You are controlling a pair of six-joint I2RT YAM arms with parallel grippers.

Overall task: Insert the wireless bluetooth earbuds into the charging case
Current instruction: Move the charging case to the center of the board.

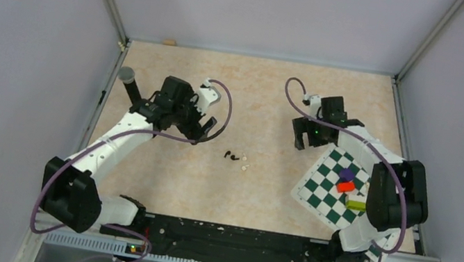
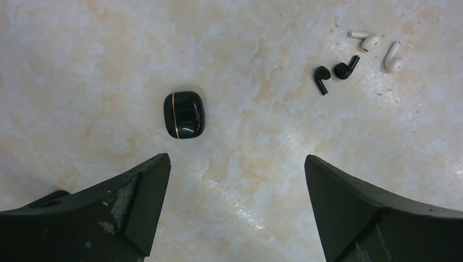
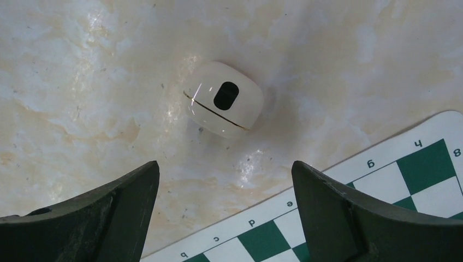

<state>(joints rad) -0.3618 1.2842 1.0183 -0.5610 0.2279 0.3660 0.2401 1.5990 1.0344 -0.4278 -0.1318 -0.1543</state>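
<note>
— Where were the black earbuds (image 2: 343, 70) at that moment?

— Both lay loose on the marbled table (image 2: 82, 54), side by side and just apart, their stems pointing different ways. Nothing touched them.

— And the charging case (image 2: 184, 114)?

— In the left wrist view it was left of the buds and a little nearer the camera, well apart from them. It lay flat on the table, closed, with a thin bright seam down its left side.

— Was the left gripper (image 2: 235, 164) holding anything?

— No. Its jaws stood spread wide with nothing between them, above the table. The case showed just beyond the left finger's tip. The buds lay farther off, up and to the right.

— What else lay near the buds?

— Two white earbuds (image 2: 372, 42), just to their right and not touching them.

— The right gripper (image 3: 224, 166)?

— Released too, wide and empty. From overhead it hung well to the right of the buds and farther back. Under it lay a white case (image 3: 224, 98), closed, with a dark oval on top.

— Anything beyond that?

— A green-and-white chessboard mat (image 1: 322, 187) lay right of the buds. It carried a purple block (image 1: 347, 173), a red block (image 1: 345, 187) and a yellow-green block (image 1: 356, 205).
</note>
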